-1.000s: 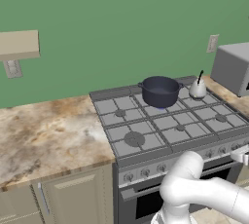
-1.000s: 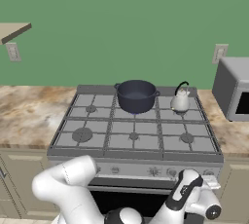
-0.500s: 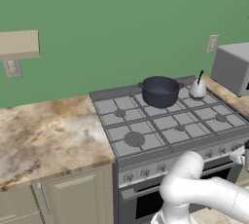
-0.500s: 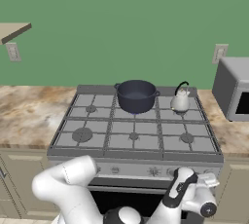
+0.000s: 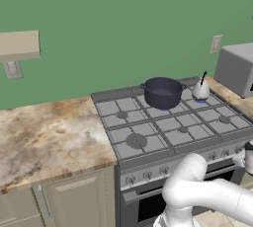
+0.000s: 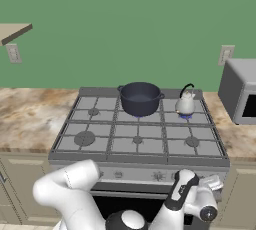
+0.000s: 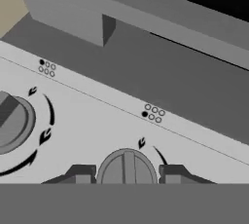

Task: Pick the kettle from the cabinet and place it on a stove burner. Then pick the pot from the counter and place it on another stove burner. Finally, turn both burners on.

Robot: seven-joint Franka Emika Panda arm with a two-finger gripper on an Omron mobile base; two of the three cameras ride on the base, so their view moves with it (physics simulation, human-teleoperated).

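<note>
The dark pot (image 5: 162, 92) (image 6: 140, 98) sits on the back middle burner of the grey range (image 6: 115, 145). Right of it the small silver kettle (image 5: 200, 89) (image 6: 185, 104) stands on the back right burner. A trace of blue shows under each. My gripper (image 6: 213, 183) (image 7: 126, 172) is low at the range's front panel, right side. In the hand view its two fingertips (image 7: 80, 172) hug a round knob (image 7: 127, 165), one on each side, shut on it.
A second knob (image 7: 12, 121) sits left of the held one. The marbled counter (image 5: 49, 137) (image 6: 30, 116) runs left of the range, with the beige shelf board (image 5: 20, 46) above it. A microwave (image 6: 242, 91) stands at the right.
My hand has twisted a little at the front panel while staying on the knob. Pot and kettle have not moved.
</note>
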